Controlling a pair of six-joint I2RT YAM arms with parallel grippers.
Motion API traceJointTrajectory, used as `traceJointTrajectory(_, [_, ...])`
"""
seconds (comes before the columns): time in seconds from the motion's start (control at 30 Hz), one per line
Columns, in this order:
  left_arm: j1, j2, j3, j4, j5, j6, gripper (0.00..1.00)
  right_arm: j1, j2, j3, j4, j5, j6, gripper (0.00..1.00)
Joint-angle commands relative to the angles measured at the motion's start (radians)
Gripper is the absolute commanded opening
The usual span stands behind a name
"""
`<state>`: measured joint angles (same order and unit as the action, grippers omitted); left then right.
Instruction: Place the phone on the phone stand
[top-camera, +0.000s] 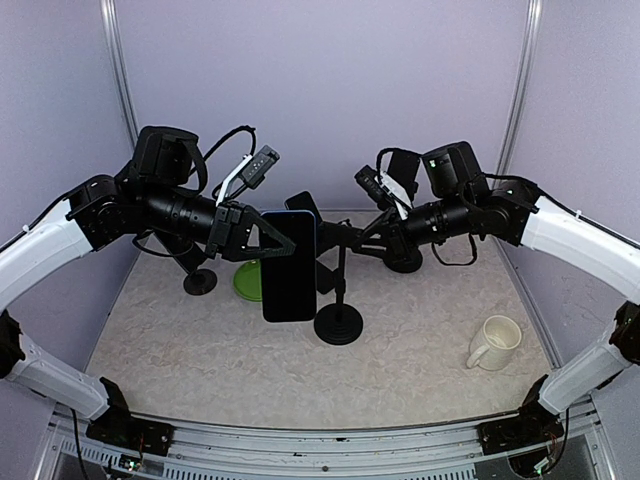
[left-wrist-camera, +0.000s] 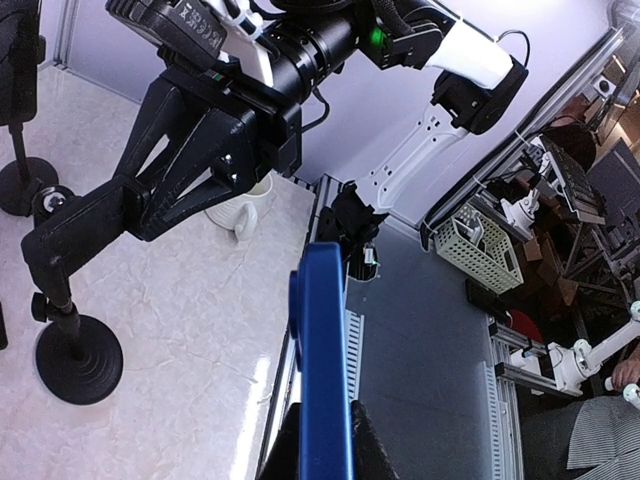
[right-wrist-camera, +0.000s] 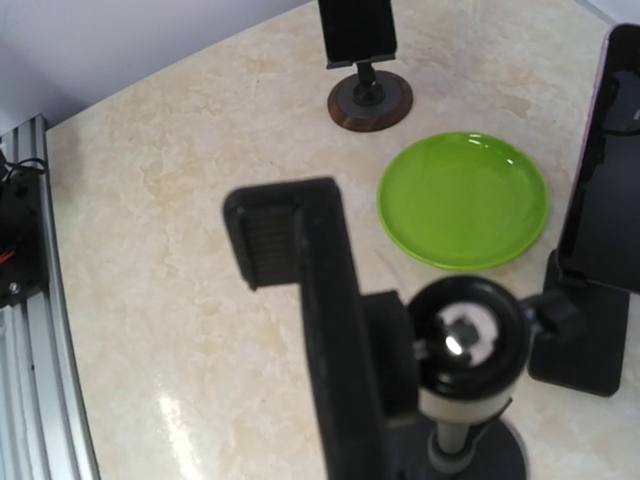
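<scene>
Mostly cut off, the left gripper (left-wrist-camera: 325, 450) pinches the edge-on phone (left-wrist-camera: 322, 340).

A green plate (right-wrist-camera: 463, 200) lies on a pale marbled tabletop (right-wrist-camera: 190, 170). Below and left of the plate, the black head of a phone stand (right-wrist-camera: 335, 330) looms out of focus, its shiny round knob (right-wrist-camera: 465, 335) directly below the plate. Above the plate stands a second stand (right-wrist-camera: 368, 98) on a round dark base; at the plate's right, a dark glossy slab (right-wrist-camera: 605, 160) is cropped by the frame; far to its left runs a metal rail (right-wrist-camera: 40, 330)
</scene>
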<state>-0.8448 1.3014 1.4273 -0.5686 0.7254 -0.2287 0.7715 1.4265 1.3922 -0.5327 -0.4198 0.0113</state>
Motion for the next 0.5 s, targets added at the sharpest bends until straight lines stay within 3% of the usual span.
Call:
traceJointTrajectory(0.0, [-0.004,-0.004,0.021,0.026,0.023,0.027,0.0,-0.006,-0.012,0.022,0.048,-0.048,-0.034,0.0])
traceJointTrajectory(0.23, [-0.003,0.008,0.05,0.044,0.021,0.045,0.0,-0.006,-0.038,0.008,0.085,-0.242,-0.067,0.0])
traceJointTrajectory(0.47, [-0.017,0.024,0.07,0.163,0.052,0.056,0.0,-0.005,-0.03,0.0,0.133,-0.408,-0.06,0.0])
